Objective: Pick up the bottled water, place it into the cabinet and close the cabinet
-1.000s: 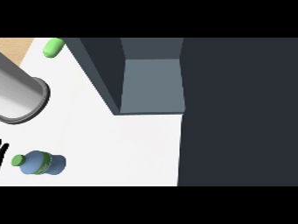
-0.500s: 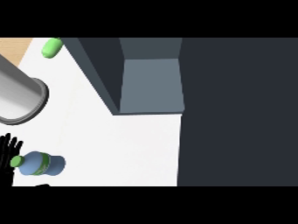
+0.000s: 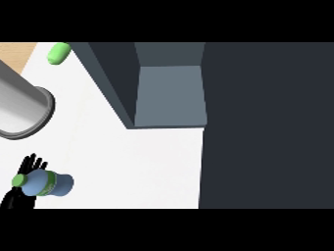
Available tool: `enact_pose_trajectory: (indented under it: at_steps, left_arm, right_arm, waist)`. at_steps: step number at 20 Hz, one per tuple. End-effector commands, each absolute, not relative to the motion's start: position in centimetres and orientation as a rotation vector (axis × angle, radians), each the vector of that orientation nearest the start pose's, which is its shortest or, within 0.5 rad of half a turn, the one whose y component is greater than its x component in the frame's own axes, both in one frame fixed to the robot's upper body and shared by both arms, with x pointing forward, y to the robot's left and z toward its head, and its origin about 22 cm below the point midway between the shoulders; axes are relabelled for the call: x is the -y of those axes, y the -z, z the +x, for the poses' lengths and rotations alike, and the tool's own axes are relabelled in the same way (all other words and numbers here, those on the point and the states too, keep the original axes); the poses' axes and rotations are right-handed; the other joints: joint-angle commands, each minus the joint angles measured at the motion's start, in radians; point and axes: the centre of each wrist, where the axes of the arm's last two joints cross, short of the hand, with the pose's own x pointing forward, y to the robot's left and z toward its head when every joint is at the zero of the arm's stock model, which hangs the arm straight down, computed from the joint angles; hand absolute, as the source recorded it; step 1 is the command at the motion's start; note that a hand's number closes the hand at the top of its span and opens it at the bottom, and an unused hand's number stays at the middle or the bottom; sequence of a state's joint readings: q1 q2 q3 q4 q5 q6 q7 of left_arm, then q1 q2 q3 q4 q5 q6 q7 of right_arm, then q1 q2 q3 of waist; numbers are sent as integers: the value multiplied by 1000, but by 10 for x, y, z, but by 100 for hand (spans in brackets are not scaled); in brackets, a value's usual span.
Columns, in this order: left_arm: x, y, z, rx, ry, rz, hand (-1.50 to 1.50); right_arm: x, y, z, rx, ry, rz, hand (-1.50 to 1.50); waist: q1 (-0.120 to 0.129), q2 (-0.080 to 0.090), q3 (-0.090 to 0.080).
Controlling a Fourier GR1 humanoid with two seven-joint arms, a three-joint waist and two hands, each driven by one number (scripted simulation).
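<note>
The bottled water (image 3: 48,184) is pale blue with a green cap (image 3: 18,181) and sits on the white counter at the lower left. My left hand (image 3: 17,197) comes in from the lower left edge. Its fingers (image 3: 32,164) are straight and spread, and they reach up behind the bottle's cap end. The bottle overlaps the palm; I cannot tell whether they touch. The dark grey cabinet (image 3: 115,73) stands at the top middle, with its lighter inside (image 3: 171,95) showing. My right hand is out of view.
A large grey cylinder (image 3: 10,100) slants in from the upper left above the bottle. A small green object (image 3: 59,53) lies at the top left by the cabinet. The counter (image 3: 140,166) ends at a dark area (image 3: 278,127) on the right.
My left hand has moved in from the left edge towards the right and now lies behind the bottle's cap end. The bottle has not moved.
</note>
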State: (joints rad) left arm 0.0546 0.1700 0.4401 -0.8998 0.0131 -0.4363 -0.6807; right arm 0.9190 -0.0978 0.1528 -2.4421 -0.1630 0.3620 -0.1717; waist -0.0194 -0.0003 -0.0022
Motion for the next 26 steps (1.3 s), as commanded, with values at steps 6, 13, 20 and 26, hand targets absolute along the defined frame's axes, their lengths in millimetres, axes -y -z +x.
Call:
enact_pose_trajectory:
  at_steps: [6, 13, 20, 26]
  left_arm:
    - [-354, 158, 175, 1630, -257, -45, -150]
    - [-373, 165, 159, 1634, -347, -136, 150]
    - [-349, 167, 182, 1655, -351, -189, 150]
    - [-260, 168, 219, 1698, -323, -222, 150]
  right_arm:
    - [247, -140, 25, 1830, -103, 212, -150]
    - [255, -125, 31, 1851, -91, 189, -150]
    - [253, -115, 26, 1819, -88, 196, -150]
    - [248, -113, 33, 1819, -113, 208, -150]
  waist:
    - [-6, 0, -1]
    - [3, 2, -1]
    - [-6, 1, 0]
    - [-2, 0, 0]
